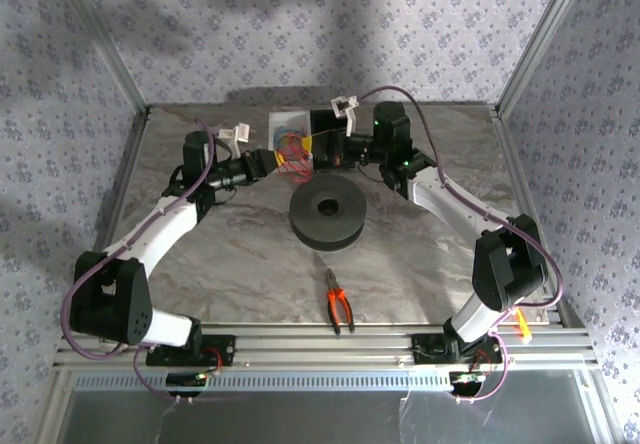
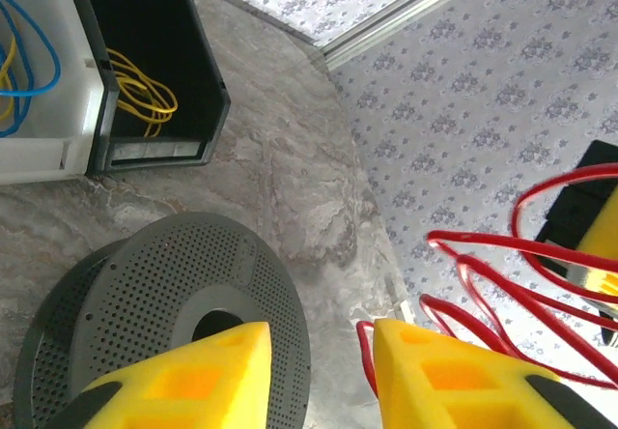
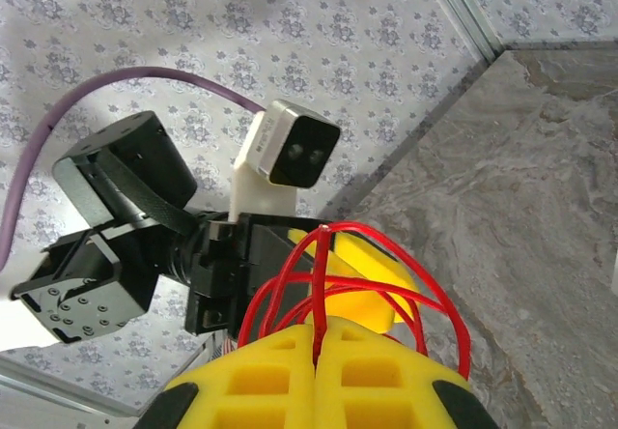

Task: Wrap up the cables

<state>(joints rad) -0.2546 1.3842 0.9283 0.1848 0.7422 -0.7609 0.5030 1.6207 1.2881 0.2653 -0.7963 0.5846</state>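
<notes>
Lab test cell: aluminium-framed table [image 1: 330,342] enclosed by patterned fabric walls [image 1: 300,34].

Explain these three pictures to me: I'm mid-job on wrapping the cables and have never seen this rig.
The overhead picture shows two robot arms bolted to a marble-look table. The other two come from cameras on each wrist, looking past yellow fingers. On the table lie a dark spool, red-handled pliers, and bins at the back, a black one holding yellow wire. The right tool is shut on the red cables. The left tool stands open beside those loops, gripping nothing.
</notes>
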